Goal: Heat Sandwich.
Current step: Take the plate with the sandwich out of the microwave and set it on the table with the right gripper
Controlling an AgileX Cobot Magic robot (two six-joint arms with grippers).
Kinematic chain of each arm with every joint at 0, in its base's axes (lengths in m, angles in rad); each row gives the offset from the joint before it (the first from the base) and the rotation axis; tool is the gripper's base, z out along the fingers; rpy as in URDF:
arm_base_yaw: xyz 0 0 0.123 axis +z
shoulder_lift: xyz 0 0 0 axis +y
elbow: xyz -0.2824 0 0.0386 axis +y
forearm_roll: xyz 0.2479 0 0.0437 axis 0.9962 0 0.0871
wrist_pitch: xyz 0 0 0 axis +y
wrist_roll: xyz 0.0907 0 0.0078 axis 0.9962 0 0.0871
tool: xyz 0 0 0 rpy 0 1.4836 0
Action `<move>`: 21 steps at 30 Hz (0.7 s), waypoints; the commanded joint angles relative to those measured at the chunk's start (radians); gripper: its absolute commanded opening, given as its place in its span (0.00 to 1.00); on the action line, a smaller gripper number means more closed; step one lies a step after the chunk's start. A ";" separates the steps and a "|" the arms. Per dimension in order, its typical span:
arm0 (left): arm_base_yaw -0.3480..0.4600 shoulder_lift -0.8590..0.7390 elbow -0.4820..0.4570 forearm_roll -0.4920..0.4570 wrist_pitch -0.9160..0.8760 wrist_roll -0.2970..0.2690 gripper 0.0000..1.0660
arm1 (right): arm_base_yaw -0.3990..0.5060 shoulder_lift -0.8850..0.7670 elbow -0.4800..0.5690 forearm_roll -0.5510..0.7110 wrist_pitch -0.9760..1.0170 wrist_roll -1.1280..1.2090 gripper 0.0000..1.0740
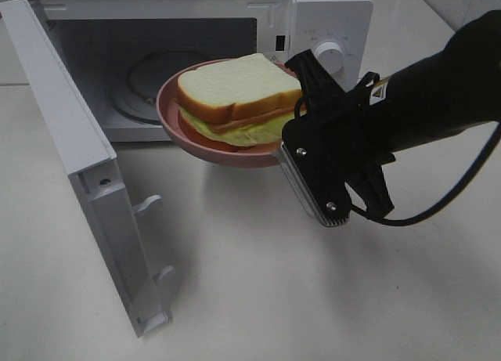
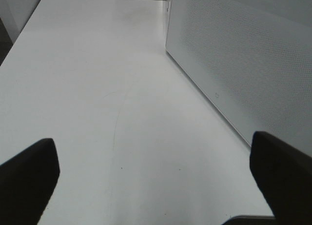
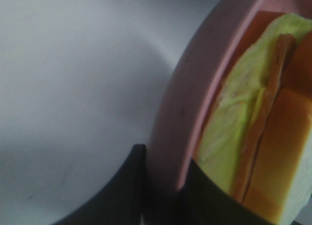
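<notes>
The sandwich (image 1: 235, 91), thick white bread with tan crust over green and reddish filling, lies on a round pink plate (image 1: 168, 114). My right gripper (image 1: 286, 147) is shut on the plate's right rim and holds it in the air just in front of the open microwave (image 1: 329, 16). In the right wrist view the two dark fingers pinch the pink rim (image 3: 180, 122), one on each side, with the sandwich (image 3: 253, 137) close beside them. My left gripper (image 2: 156, 186) stands wide open and holds nothing, above bare table beside the microwave's perforated side wall (image 2: 243, 64).
The microwave door (image 1: 86, 165) is swung fully open to the left and juts toward the table's front. A glass turntable (image 1: 153, 83) lies inside the cavity. The white table (image 1: 274, 283) stretches in front of the oven.
</notes>
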 commanded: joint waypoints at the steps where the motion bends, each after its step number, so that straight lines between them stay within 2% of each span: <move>1: -0.002 -0.005 0.001 0.001 -0.006 0.001 0.94 | -0.006 -0.064 0.038 0.006 -0.034 0.046 0.00; 21: -0.002 -0.005 0.001 0.001 -0.006 0.001 0.94 | -0.006 -0.300 0.190 -0.003 -0.008 0.111 0.01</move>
